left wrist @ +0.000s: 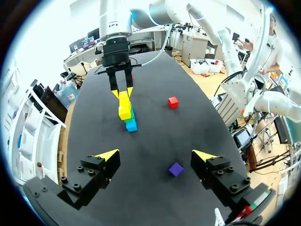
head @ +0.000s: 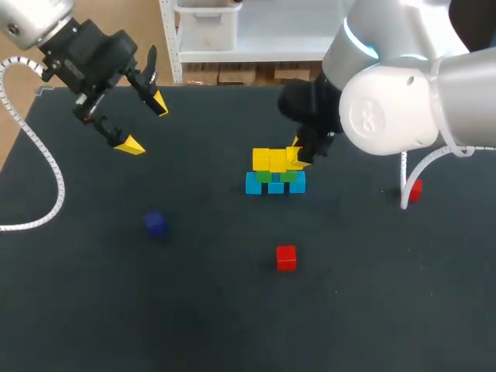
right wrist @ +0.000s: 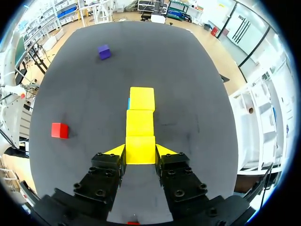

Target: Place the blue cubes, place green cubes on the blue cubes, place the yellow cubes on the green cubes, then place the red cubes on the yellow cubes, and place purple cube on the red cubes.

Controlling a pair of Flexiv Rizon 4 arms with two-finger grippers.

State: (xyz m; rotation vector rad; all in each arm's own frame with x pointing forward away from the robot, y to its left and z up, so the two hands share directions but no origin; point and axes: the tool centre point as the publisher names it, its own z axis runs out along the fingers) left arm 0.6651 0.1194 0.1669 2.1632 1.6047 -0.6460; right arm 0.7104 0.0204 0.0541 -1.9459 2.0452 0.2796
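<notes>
Overhead, the right gripper is at the stack near the middle of the table, and the left gripper hangs open by the far left corner. The left wrist view shows the purple cube just ahead of that gripper. In the right wrist view the right gripper clamps the nearest yellow cube. The yellow layer looks nearly finished, so I'd expect it to release, then fetch a red cube.

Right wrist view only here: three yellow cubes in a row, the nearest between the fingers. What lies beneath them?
Observer: Two green cubes lie under the yellow cubes, on a row of blue cubes.
Operator: And the left gripper?
Observer: The left gripper is open and empty, well away from those cubes.
Operator: Red sliver beneath my gripper: a cube?
Observer: Yes, a second red cube, on the table beside the right arm's cable.
</notes>
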